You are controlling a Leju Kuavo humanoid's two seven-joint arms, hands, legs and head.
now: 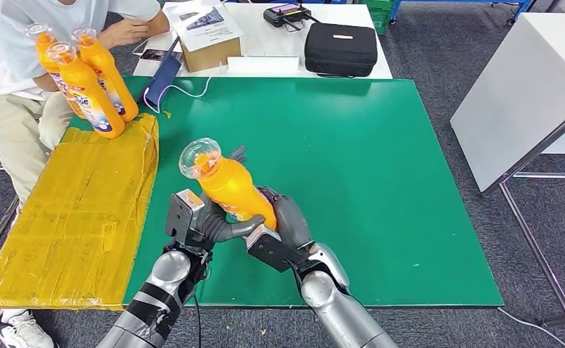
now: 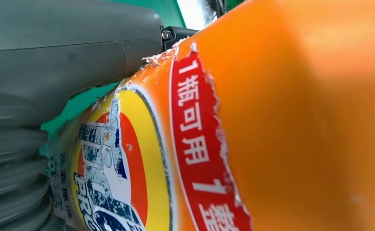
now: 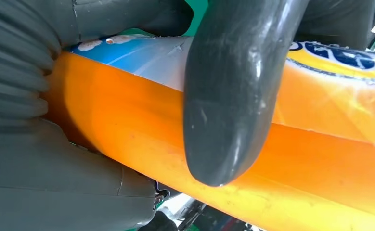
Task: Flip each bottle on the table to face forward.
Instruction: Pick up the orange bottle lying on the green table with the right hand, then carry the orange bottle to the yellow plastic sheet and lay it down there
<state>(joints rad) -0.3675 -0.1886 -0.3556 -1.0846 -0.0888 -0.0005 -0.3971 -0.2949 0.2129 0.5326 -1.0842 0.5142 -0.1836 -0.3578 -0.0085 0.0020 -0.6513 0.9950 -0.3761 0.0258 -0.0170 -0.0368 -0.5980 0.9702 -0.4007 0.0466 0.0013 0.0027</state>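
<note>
Mid-flip: both hands clamping one orange bottle [image 1: 230,187] over the green mat [image 1: 381,181].
Left hand [image 1: 205,223] & right hand [image 1: 283,228] gripping it, tilted, cap up; three bottles [image 1: 83,80] standing on yellow box [image 1: 69,217] look done.

A lab: green test mat [image 1: 381,181], grey carpet [image 1: 439,58], equipment case [image 1: 341,49].

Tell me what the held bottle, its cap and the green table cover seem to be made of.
Bottle: glossy orange plastic, judging by its smooth sheen; its printed label looks like film, torn at the edges. Cap: clear plastic, see-through with highlights. Table cover: matte green sheet, perhaps felt or painted board; unclear which.
</note>
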